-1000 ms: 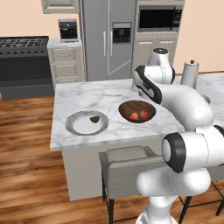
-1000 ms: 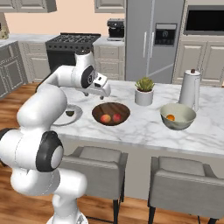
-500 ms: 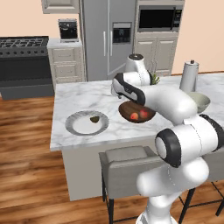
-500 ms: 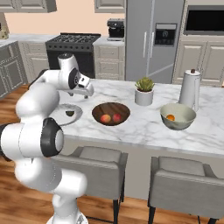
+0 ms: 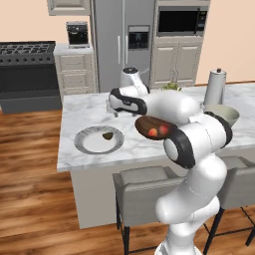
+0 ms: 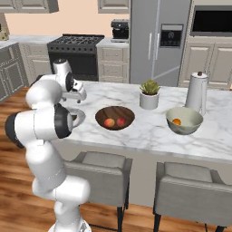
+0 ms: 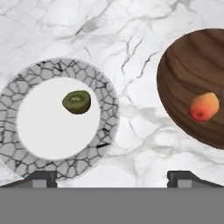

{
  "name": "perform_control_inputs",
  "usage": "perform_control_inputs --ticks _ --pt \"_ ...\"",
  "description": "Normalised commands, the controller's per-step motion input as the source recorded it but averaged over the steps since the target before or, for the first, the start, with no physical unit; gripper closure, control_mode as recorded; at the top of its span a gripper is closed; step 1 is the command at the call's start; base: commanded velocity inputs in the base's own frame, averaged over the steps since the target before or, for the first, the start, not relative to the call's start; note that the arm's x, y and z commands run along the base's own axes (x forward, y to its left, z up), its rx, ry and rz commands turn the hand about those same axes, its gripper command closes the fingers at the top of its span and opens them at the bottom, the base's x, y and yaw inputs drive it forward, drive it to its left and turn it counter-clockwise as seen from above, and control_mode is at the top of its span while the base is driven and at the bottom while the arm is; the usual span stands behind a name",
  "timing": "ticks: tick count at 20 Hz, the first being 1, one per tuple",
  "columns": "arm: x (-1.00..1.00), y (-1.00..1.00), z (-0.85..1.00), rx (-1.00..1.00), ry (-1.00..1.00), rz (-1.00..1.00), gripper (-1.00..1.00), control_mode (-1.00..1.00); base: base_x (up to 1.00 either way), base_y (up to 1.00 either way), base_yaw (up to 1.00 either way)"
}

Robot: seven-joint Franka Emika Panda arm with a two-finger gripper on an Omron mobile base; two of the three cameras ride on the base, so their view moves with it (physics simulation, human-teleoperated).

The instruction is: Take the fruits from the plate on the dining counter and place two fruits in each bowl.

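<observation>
My gripper (image 5: 112, 108) hangs open and empty above the dining counter (image 5: 82, 107), between the plate (image 5: 85, 145) and the dark brown bowl (image 5: 143, 123). In the hand view its fingertips (image 7: 41, 178) stand wide apart over the marble. The plate (image 7: 26, 81) holds one dark olive-green fruit (image 7: 77, 101), also seen from the left base (image 5: 107, 135). Two fruits lie in the brown bowl (image 6: 115, 112): a red-pink one (image 7: 204, 106) and a yellow-orange one (image 6: 121, 121) with a red blush. An orange fruit (image 6: 176, 121) sits in the pale grey-green bowl (image 6: 184, 127).
A potted plant (image 6: 149, 94) and a tall white kettle (image 6: 197, 93) stand at the back of the counter. Grey stools (image 6: 102, 165) line the near side. My arm (image 6: 50, 104) covers part of the plate in the right base view.
My hand has swung left across the counter, from beyond the brown bowl toward the plate. The gripper has stayed open and empty.
</observation>
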Motion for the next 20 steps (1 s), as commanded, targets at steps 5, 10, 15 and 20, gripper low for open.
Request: perform_control_inputs --ticks 5,10,15,20 --pt "0.28 0.23 -0.40 0.00 0.01 0.03 -1.00 -1.00 0.00 0.00 0.00" --pt "0.25 0.18 -0.24 0.00 0.08 0.02 -1.00 -1.00 0.00 0.00 0.00" --pt "0.15 0.21 -0.27 0.00 0.10 0.02 -1.00 -1.00 0.00 0.00 0.00" --pt "0.17 0.14 -0.25 0.00 0.10 0.01 -1.00 -1.00 0.00 0.00 0.00"
